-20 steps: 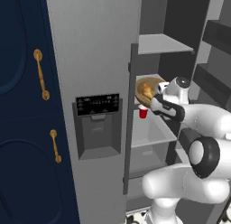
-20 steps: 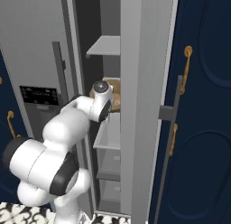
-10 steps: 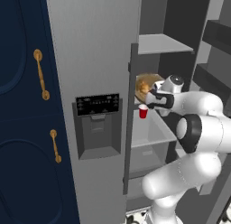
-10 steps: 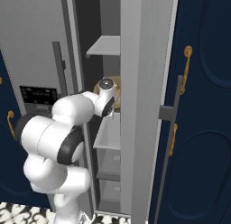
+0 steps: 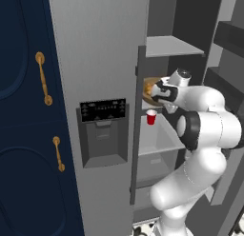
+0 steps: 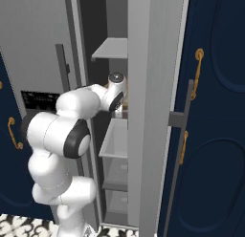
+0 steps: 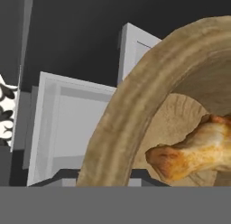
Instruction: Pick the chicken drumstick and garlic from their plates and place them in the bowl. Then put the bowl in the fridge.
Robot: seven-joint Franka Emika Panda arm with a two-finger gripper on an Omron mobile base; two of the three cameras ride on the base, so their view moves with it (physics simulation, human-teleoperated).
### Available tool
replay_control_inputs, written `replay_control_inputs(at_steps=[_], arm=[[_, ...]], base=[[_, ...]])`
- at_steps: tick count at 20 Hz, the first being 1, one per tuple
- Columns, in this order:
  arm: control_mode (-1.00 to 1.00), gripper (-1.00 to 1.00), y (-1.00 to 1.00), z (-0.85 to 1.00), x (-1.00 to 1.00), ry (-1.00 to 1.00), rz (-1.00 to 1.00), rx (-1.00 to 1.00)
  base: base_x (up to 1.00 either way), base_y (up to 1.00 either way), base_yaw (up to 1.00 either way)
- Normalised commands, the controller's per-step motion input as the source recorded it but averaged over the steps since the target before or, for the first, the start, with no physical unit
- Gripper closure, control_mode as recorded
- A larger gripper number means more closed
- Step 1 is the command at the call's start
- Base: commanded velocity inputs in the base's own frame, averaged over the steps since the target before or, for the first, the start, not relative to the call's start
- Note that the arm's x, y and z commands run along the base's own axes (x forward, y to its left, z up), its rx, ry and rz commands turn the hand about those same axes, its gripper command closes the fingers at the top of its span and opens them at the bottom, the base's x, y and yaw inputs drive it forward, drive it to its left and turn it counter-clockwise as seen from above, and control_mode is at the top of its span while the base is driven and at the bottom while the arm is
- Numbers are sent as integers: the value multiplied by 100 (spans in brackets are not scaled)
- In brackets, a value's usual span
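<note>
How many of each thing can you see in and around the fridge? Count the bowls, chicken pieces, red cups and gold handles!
Bowl: 1
Chicken drumstick: 1
Red cup: 1
Gold handles, in the left base view: 2
Total: 5

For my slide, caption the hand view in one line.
Chicken drumstick lying inside the wooden bowl, carried over grey fridge shelves.
</note>
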Motion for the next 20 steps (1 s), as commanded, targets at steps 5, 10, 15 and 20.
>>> replay_control_inputs(at_steps=[5, 10, 15, 20], arm=[[-100, 100, 0, -8, 32, 0, 8, 0], [-100, -100, 0, -26, 11, 0, 8, 0], [-100, -100, 2, -2, 9, 0, 6, 0], [-100, -100, 14, 16, -3, -4, 4, 0]], base=[[0, 0, 0], [0, 0, 0], [0, 0, 0], [0, 0, 0]])
